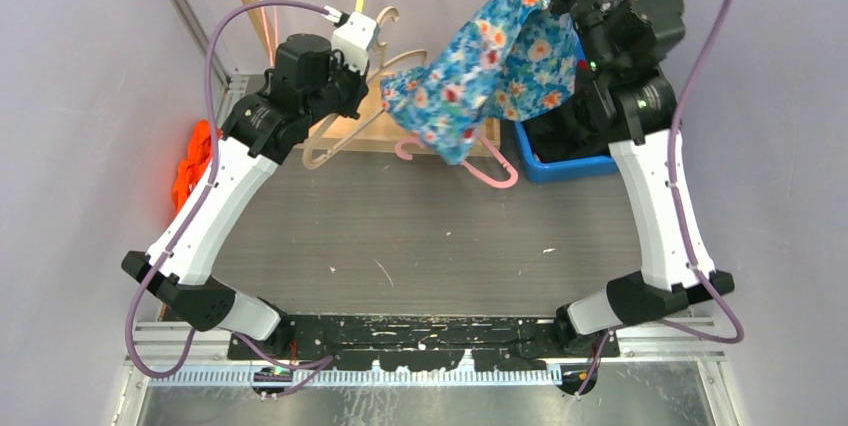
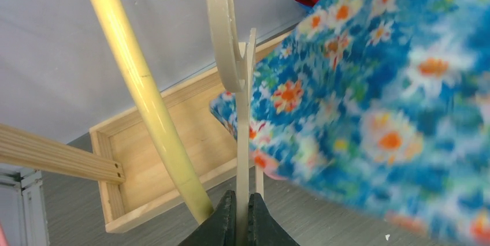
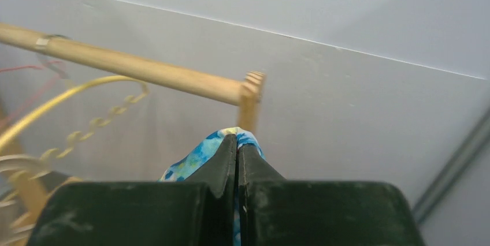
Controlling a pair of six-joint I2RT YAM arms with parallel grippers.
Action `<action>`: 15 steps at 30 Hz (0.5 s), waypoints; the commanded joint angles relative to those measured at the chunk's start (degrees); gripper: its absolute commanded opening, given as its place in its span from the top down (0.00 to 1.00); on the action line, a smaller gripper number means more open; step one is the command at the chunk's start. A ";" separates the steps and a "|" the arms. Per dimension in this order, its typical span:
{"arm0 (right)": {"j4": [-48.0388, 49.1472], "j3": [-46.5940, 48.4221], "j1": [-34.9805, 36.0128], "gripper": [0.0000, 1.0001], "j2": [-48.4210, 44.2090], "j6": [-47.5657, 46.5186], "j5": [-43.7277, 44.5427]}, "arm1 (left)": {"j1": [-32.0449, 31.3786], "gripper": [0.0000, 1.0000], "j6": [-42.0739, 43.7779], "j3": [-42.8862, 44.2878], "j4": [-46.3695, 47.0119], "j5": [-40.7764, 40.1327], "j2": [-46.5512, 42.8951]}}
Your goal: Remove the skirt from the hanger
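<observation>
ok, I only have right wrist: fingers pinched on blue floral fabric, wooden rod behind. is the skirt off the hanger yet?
Observer: Not clearly. From the top, the floral skirt stretches from the right gripper down-left to the cream hanger, and its lower edge overlaps the hanger's arm.
Operator: what's holding the hanger?
Observer: The left gripper, shut on the hanger's thin arm, seen edge-on in the left wrist view.
</observation>
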 commanded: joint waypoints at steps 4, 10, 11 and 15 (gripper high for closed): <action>10.79 1.72 -1.99 0.99 3.49 -11.20 21.91 | 0.23 1.00 2.29 0.94 4.46 -2.12 -1.75; 15.12 -3.81 -3.26 0.99 1.86 -18.32 27.15 | 0.23 1.00 2.82 1.01 4.48 -1.88 -2.04; 15.63 -4.57 -3.65 0.99 1.69 -19.75 28.20 | 0.23 1.00 2.99 1.02 4.35 -1.83 -2.15; 18.95 -8.06 -5.67 0.99 1.17 -23.47 32.33 | 0.25 1.00 3.43 1.03 3.94 -2.25 -2.44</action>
